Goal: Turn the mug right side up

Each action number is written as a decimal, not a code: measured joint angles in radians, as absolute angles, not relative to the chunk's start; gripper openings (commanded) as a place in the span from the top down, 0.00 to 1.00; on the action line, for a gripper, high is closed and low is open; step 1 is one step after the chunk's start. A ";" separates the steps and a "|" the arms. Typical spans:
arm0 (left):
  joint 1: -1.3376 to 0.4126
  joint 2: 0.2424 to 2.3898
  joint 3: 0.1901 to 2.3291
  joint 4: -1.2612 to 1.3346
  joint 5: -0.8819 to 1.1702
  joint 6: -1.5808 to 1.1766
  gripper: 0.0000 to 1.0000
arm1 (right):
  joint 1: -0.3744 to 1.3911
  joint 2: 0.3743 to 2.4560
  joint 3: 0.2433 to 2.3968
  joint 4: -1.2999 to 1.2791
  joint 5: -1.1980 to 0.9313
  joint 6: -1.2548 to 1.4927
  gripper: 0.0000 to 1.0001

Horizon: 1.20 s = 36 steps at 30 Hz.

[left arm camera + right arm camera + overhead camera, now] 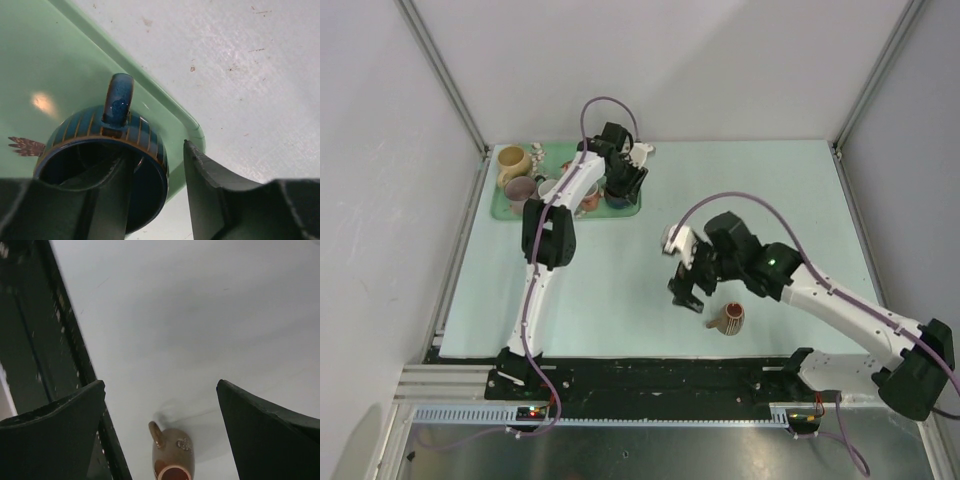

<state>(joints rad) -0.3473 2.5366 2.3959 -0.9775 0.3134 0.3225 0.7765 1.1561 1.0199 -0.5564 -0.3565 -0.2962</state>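
From above, the brown mug (728, 319) lies tipped on the table (620, 285) just beside the right pincer (686, 297), while the left pincer (620, 188) hangs over the green tray (502, 213). The left wrist view shows its jaws loosely straddling the wall of an upright blue mug (85, 125), unclamped, likely for a rim grip. The right wrist view shows wide-spread jaws framing the brown mug, seemingly lining up on it; no writing is readable anywhere.

robot lab: white-walled cell (670, 60), aluminium rails (445, 382)
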 measured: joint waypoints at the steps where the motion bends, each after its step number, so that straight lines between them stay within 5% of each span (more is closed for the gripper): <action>1: -0.347 2.537 2.395 -0.977 0.315 0.323 0.43 | 0.804 1.164 1.020 -0.585 -0.356 -0.334 0.01; 9: -0.347 2.386 2.255 -0.973 0.265 0.291 0.22 | 0.987 1.367 1.024 -0.816 -0.281 -0.571 0.00; 18: -0.345 1.895 2.005 -0.962 0.356 0.299 0.17 | 1.028 1.618 1.055 -0.979 -0.104 -0.690 0.08; 31: -0.345 1.734 1.852 -0.966 0.374 0.343 0.16 | 1.035 1.762 1.068 -0.970 0.092 -0.725 0.92; 36: -0.345 1.733 1.852 -0.968 0.386 0.342 0.14 | 1.043 1.761 1.098 -0.970 0.108 -0.711 1.00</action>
